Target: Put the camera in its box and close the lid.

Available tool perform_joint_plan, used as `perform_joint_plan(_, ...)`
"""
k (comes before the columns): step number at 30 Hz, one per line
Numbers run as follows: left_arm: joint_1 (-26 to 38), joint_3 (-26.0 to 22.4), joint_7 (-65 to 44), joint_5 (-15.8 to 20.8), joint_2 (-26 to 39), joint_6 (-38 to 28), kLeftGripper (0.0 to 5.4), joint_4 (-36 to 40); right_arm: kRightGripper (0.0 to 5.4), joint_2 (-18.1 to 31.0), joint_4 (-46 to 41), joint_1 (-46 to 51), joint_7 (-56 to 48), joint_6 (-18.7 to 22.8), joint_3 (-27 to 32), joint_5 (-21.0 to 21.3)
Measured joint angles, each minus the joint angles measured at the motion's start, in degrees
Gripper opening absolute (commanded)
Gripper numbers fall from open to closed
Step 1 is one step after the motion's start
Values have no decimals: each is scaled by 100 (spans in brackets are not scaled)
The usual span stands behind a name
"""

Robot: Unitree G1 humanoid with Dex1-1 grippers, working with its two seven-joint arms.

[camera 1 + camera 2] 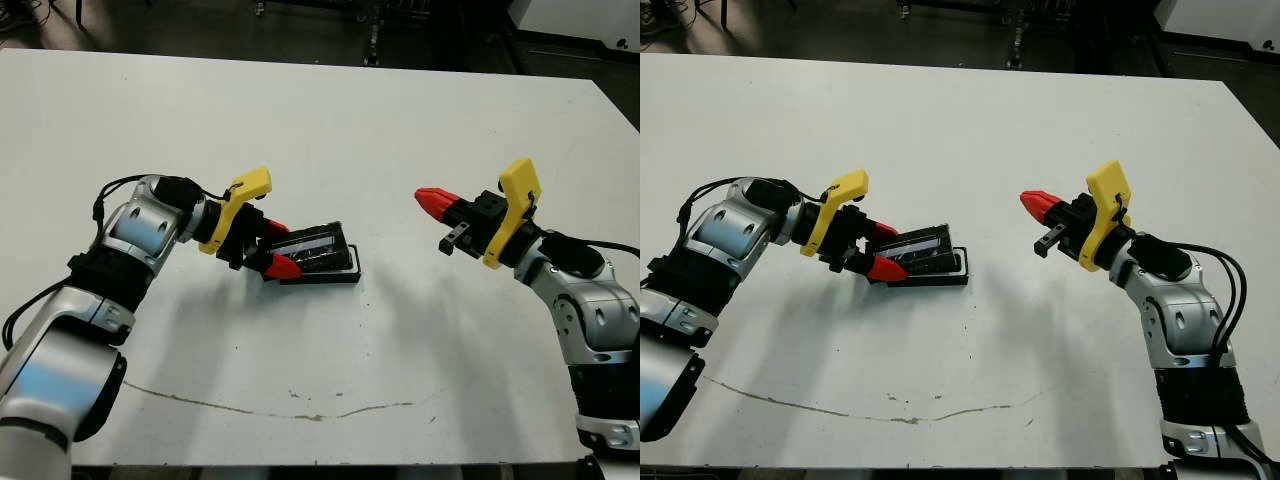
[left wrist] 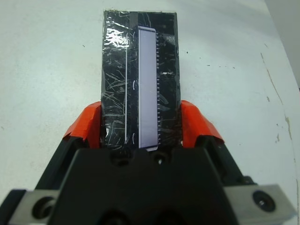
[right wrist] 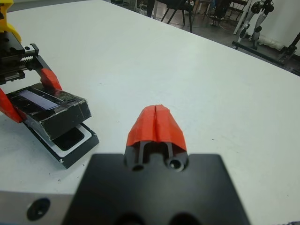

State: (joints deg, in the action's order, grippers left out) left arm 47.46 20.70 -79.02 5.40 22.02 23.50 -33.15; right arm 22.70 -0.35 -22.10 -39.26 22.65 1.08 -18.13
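Just above the box (image 3: 70, 140), the left pincer (image 1: 272, 247) gripped the lid (image 2: 139, 89) across its width, tilted, long axis running away from it; the right pincer (image 3: 156, 123), closed and empty, hovered well apart.

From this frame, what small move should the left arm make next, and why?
Probably lower the lid squarely onto the box. The left gripper clamps the lid by its sides, tilted above the box with one end raised. The right gripper is shut and well clear.
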Motion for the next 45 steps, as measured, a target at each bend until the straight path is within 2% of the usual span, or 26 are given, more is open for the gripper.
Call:
perform_joint_plan(15, 20, 9, 70, 5, -116, 321, 316, 13, 0, 0, -2, 0, 18, 45, 1, -7)
perform_joint_plan(29, 59, 96, 102, -85, -223, 165, 316, -78, 0, 1, -26, 0, 54, 118, 7, -29)
perform_joint_plan(35, 36, 143, 125, -151, -266, -140, 316, -75, 0, 1, -42, 0, 55, 120, 7, -31)
perform_joint_plan(45, -112, 169, 371, -205, -467, -1075, 316, -200, 0, 2, -56, 1, 59, 154, 12, -43)
